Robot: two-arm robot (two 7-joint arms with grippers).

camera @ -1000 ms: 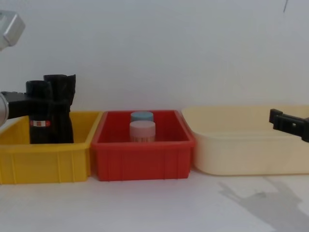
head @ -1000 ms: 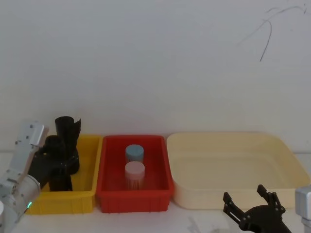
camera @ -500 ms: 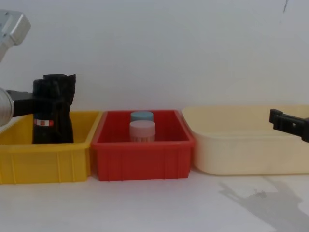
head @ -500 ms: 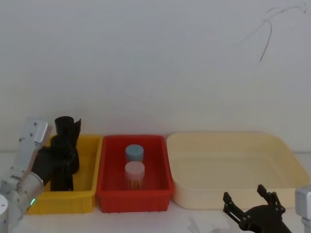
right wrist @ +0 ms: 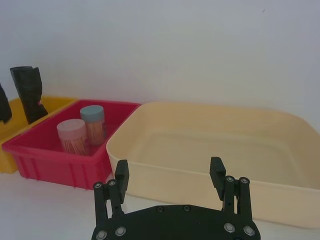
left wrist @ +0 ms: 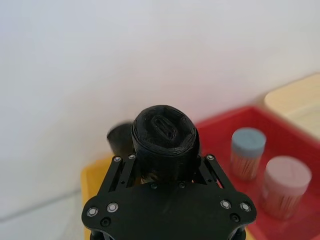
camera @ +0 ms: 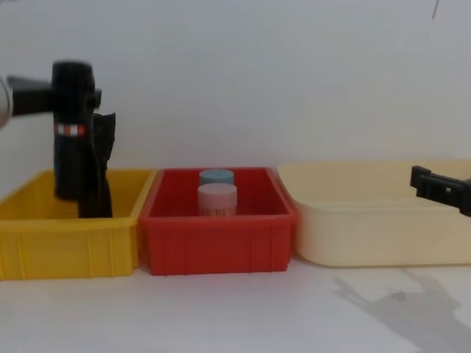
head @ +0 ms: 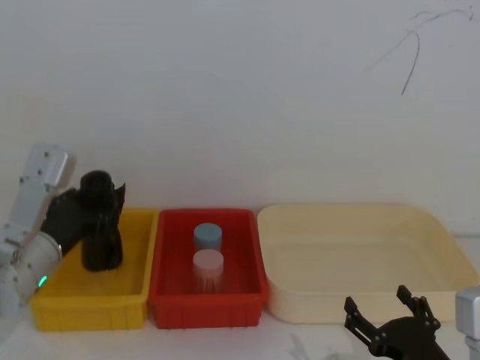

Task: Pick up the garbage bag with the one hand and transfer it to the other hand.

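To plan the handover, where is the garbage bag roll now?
In the chest view, far left: the garbage bag roll is held upright by the left gripper over the yellow bin.

Three bins [camera: 70, 246] [camera: 217, 250] [camera: 375, 239], two jars [camera: 217, 200] [camera: 215, 176], two black rolls [camera: 101, 176] (one the labelled garbage bag [camera: 71, 147]).

Likely a robot lab test bench: bare white wall [camera: 257, 73], white tabletop [camera: 221, 316], three plastic bins in a row (yellow bin [camera: 66, 246], red bin [camera: 217, 246], cream tub [camera: 368, 235])

A red bin [head: 206, 311] with blue-capped jar [head: 208, 237] and pink-capped jar [head: 208, 268] sits between yellow bin [head: 90, 313] and cream tub [head: 307, 304].
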